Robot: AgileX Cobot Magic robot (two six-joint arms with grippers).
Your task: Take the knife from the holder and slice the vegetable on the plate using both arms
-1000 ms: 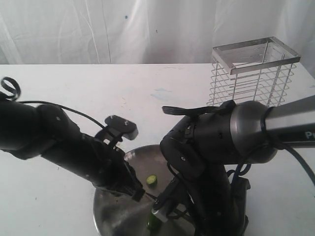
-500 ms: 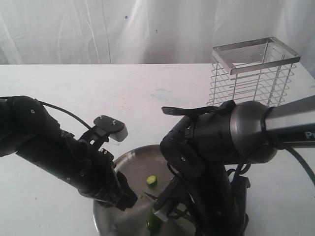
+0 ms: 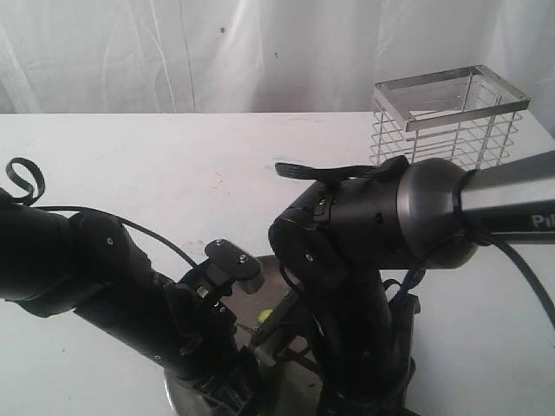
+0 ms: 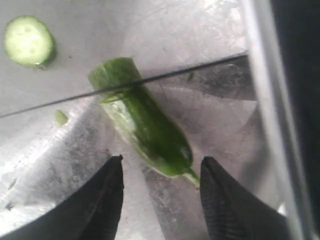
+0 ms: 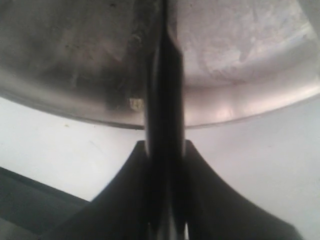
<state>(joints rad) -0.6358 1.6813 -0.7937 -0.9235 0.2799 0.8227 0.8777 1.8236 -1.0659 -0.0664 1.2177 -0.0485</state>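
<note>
Left hand (image 4: 162,200), jaws apart, either side of stem end of dark-green chilli-like vegetable (image 4: 145,125) on round brushed-steel plate (image 4: 200,30) by near edge of white desk (image 3: 173,173); its long axis runs away from that hand. Right hand (image 5: 165,165) clamped on long slim black knife (image 5: 165,90), blade across the cut end. Tall wire holder (image 3: 447,121) at far right corner

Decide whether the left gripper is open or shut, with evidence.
Open: the left gripper has its fingers spread apart, with the vegetable stem end between their tips.

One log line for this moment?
left end effector open around vegetable | right end effector holds knife | knife across vegetable
</note>
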